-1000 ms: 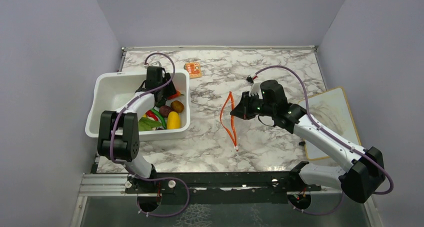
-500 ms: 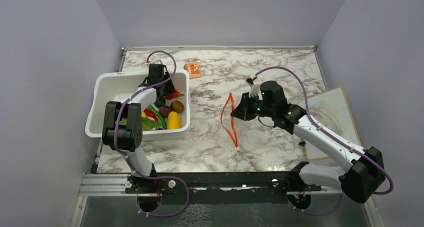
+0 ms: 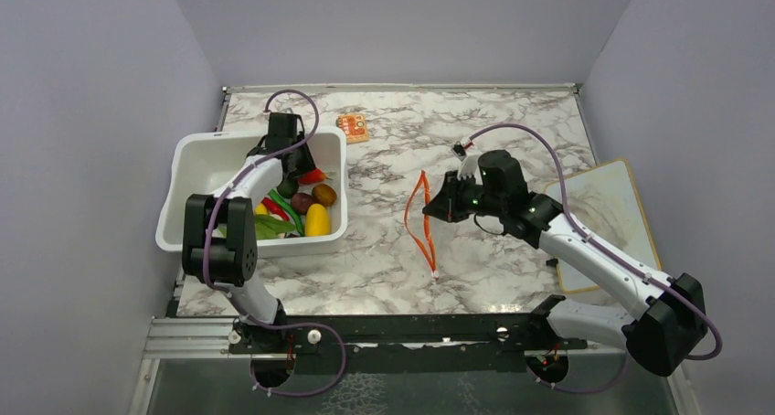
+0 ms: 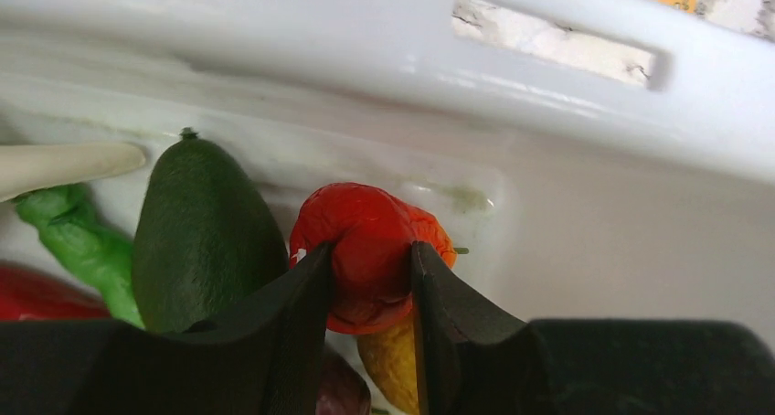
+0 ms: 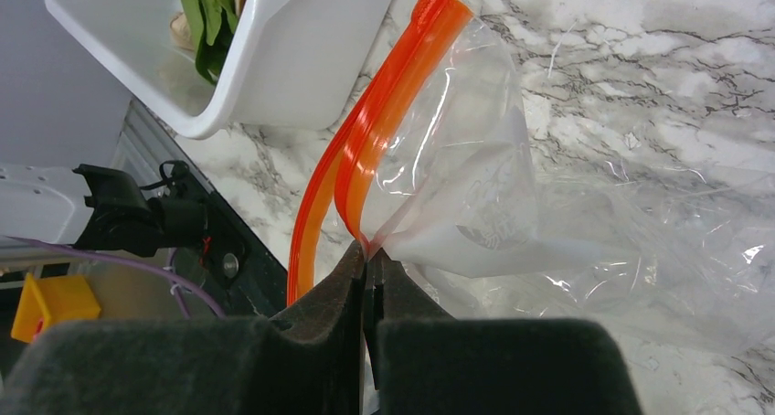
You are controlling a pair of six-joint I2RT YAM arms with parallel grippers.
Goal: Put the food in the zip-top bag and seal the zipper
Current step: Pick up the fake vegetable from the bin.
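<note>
Tub walls are what hem in the left side: the white tub (image 3: 196, 152) sits at the left of the marble table (image 3: 512, 122), and the left gripper (image 3: 297, 162) is down inside its far right corner. In the left wrist view its fingers (image 4: 306, 292) are narrowed onto a red toy food (image 4: 366, 218), one on each flank, with a green avocado-shaped piece (image 4: 206, 237) touching on the left and the tub's far wall just behind. The rest of the food (image 3: 306, 209) lies heaped along the tub's right side, nearer than the gripper. Right of the tub, across a bare strip of marble, the zip-top bag (image 5: 475, 186) rests with its zipper (image 3: 416, 216) running near to far, the two orange lips parted into a slim loop. The right gripper (image 3: 437, 205) is pinched tight on the lip at the loop's right side, holding it up, while the clear body trails away to the right. The mouth therefore lies to the right of the held food, and the left arm is plainly the nearer one to carry it. The piece likely has to rise above the tub's right rim first; beyond that the marble is open, but the slot looks tight for it.
</note>
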